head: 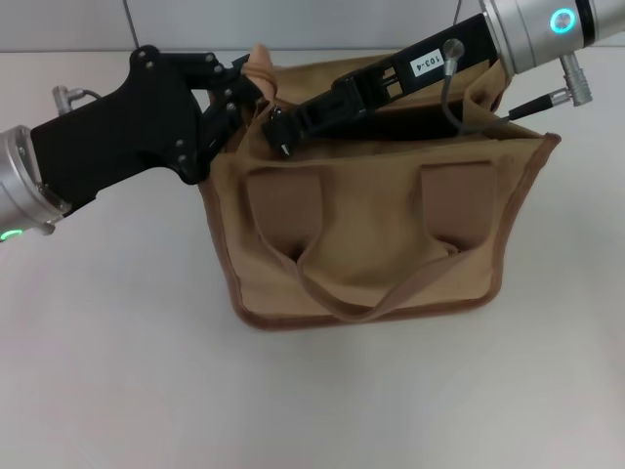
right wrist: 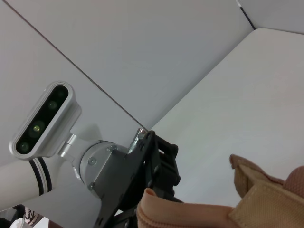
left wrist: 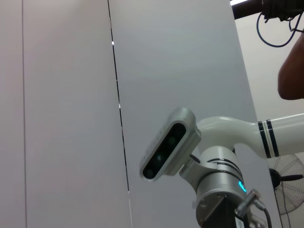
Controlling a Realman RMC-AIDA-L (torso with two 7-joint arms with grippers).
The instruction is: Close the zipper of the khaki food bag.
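The boxy khaki canvas food bag point(head: 381, 244) with darker brown edge trim stands in the middle of the white worktop point(head: 117, 371). Its front side shows two brown patches, and a looped brown strap handle point(head: 371, 293) hangs down between them. The top of the bag is dark and looks open along most of its length.

The left gripper point(head: 244, 98), black, is at the top left corner of the bag. Its fingers are pressed together on a tan fabric end of the bag's corner point(head: 261, 64), which sticks up above them. In the right wrist view the same black gripper point(right wrist: 152, 190) is seen holding this tan fabric piece point(right wrist: 180, 213).

The right gripper point(head: 278, 132), also black, reaches from the upper right across the bag opening, and its tip is near the left gripper at the top edge. Its fingers look narrow, but I cannot tell whether they hold the zipper; the slider itself is not visible clearly.

The left wrist view shows the grey wall point(left wrist: 61, 95) and the right arm with its wrist camera point(left wrist: 168, 149).
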